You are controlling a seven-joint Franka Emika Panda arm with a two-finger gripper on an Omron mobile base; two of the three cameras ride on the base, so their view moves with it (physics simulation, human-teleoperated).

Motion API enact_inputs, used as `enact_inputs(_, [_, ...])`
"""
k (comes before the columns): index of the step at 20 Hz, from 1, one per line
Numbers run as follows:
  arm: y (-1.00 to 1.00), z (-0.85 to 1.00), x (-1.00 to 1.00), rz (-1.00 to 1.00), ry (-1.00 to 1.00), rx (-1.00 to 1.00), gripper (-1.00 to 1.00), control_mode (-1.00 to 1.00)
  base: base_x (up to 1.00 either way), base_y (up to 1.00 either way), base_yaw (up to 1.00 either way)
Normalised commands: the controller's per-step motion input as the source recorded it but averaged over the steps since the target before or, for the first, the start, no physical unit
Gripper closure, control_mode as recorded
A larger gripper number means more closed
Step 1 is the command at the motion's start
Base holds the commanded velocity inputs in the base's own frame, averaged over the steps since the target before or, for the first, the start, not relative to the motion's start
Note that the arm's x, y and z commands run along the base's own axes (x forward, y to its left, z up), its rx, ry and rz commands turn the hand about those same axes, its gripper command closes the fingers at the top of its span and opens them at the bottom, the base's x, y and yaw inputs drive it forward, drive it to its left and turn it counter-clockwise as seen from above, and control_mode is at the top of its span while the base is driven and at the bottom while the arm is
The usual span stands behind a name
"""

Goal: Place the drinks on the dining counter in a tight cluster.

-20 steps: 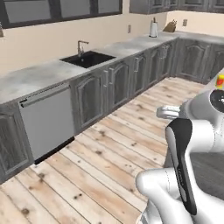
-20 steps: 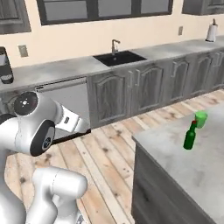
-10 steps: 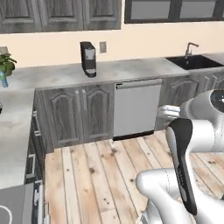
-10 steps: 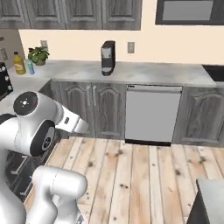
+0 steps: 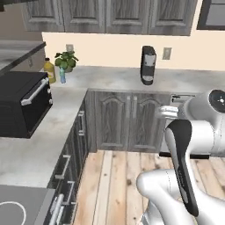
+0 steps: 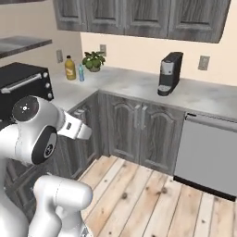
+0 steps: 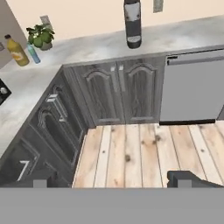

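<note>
Two drinks stand together on the corner of the marble counter under the wall cabinets: an amber-orange juice jug (image 5: pixel 49 71) (image 6: pixel 70 68) (image 7: pixel 16 50) and, right beside it, a small clear-blue water bottle (image 5: pixel 63 75) (image 6: pixel 81 73) (image 7: pixel 33 54). My gripper (image 7: pixel 114 180) is open and holds nothing. It hangs over the wood floor, well away from both bottles, and points toward the lower cabinets. The dining counter is out of view.
A potted plant (image 5: pixel 66 59) (image 6: pixel 94 60) stands just behind the bottles. A black coffee machine (image 5: pixel 148 65) (image 6: pixel 169 73) sits further right on the counter, to the left of a grey dishwasher (image 6: pixel 208 157). A black oven box (image 5: pixel 22 103) sits on the left counter. Wood floor (image 7: pixel 140 153) lies ahead.
The whole picture has swung, so the base has turned. The sink and dishwasher wall slid right, and the corner counter with the two bottles and the plant came into view. The gripper stays open.
</note>
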Motion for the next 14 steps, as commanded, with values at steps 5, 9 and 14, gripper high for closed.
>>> enact_inputs(5, [0.00, 0.00, 0.00, 0.00, 0.00, 0.00, -1.00, 1.00, 1.00, -0.50, 0.34])
enact_inputs(9, [0.00, 0.00, 0.00, 0.00, 0.00, 0.00, -1.00, 1.00, 1.00, -0.31, 0.52])
enact_inputs(14, [0.00, 0.00, 0.00, 0.00, 0.00, 0.00, -1.00, 1.00, 1.00, -0.23, 0.58])
